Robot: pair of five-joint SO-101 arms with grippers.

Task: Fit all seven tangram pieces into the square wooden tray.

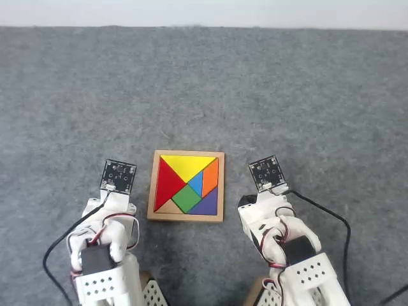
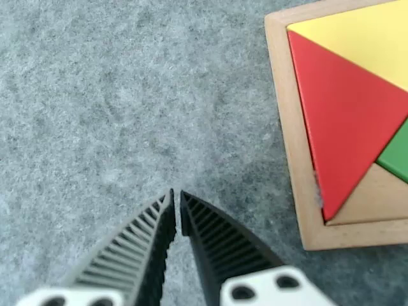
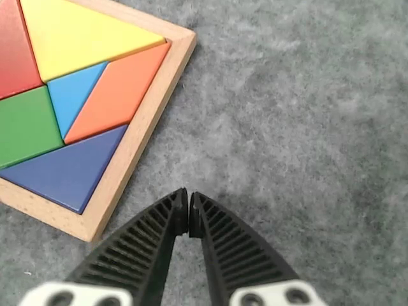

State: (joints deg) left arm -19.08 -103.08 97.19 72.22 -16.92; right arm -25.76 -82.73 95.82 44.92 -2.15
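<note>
Tangram pieces (image 1: 185,167) sat in the wooden tray (image 1: 153,191); left gripper (image 2: 176,197) at nine o'clock, right gripper (image 3: 189,197) at three, both closed, empty.

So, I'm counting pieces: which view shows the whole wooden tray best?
The high view: the wooden tray lies whole in frame, all four sides visible. The left wrist view catches the left side of it, the right wrist view the right side.
</note>
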